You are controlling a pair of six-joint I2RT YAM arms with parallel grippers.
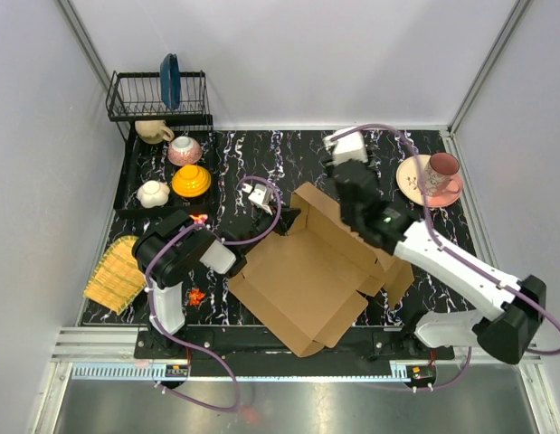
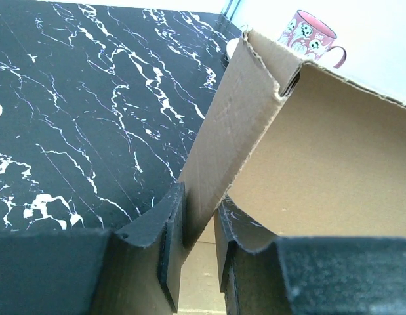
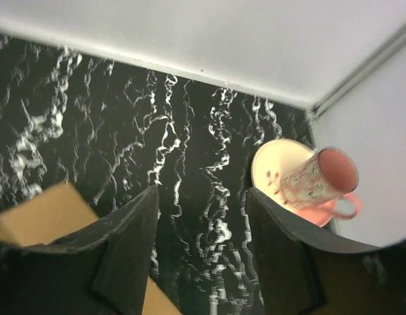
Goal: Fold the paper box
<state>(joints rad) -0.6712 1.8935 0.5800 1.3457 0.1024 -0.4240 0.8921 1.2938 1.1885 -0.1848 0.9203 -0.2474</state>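
Left wrist alone: left end effector (image 2: 198, 226) tight on paper box (image 2: 321, 151)

Lighting bright, even, diffuse; shadows soft. Overhead view sharp except for the blurred right arm. Right wrist view: pink mug (image 3: 319, 178) blurred, fingers (image 3: 124, 252) soft. Left wrist view: fingers (image 2: 153, 256) in focus, cardboard (image 2: 321, 151) edge crisp.

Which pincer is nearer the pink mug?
Right. The right pincer hangs open over the far edge of the box, the mug off to its right. The left pincer grips a flap on the box's left side, farther away.
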